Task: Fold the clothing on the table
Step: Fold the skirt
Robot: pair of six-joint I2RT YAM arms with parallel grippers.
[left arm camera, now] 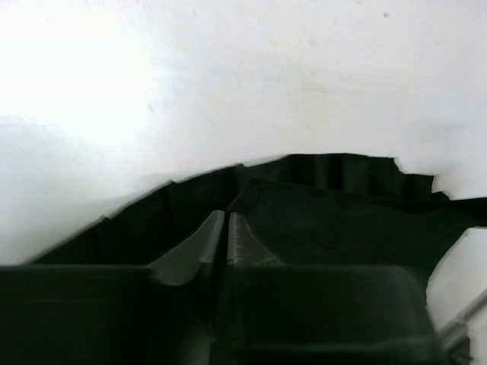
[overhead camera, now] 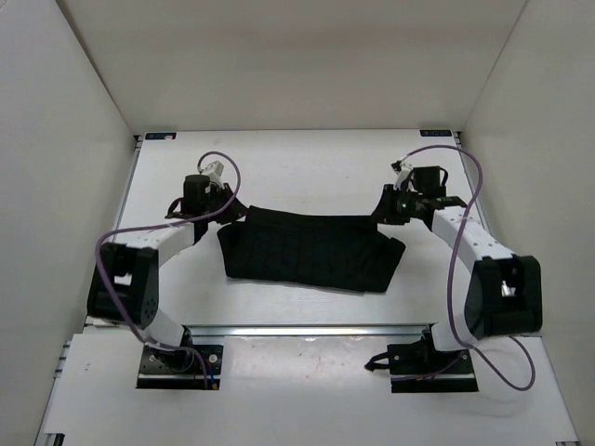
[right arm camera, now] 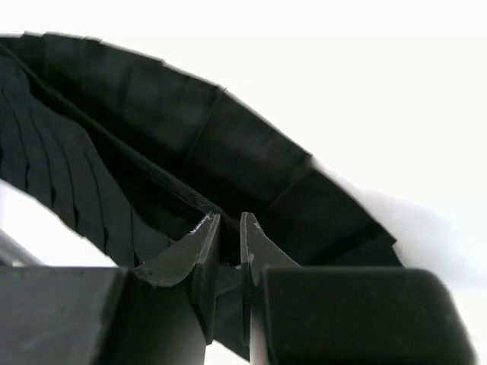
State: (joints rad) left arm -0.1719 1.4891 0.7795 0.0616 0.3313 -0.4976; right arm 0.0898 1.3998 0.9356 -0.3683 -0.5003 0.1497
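Nearest the arm bases, just past the rail (overhead camera: pixel 307 330), the clothing (overhead camera: pixel 307 251) lies across the middle of the table (overhead camera: pixel 307 167) as a wide, low black band. Its near edge rests flat, and its right end sags a little toward the rail.

At the far corners of the clothing the two arms reach in, one on each side. The right gripper (overhead camera: pixel 383 209) is at the far right corner. In its wrist view the right gripper (right arm camera: pixel 230 217) has its jaws clamped on a hem of the clothing (right arm camera: pixel 152 129), with pleated cloth arching away from the tips in what look like two layers. The left gripper (overhead camera: pixel 226 216) is at the far left corner. In its own view the left gripper (left arm camera: pixel 226 214) has its jaws all but together with only a thin slit between them, and the clothing (left arm camera: pixel 327 220) lies right at the tips — I cannot tell whether a layer is pinched there. Beyond both grippers, the table runs white to the back wall.

As for progress, the clothing looks doubled once along its length, or nearly so — the layers in the wrist views suggest that. The corners have not been let go, at least on the right. Judging by its width, a fold across the band is left to do, and then it can be released and laid flat.
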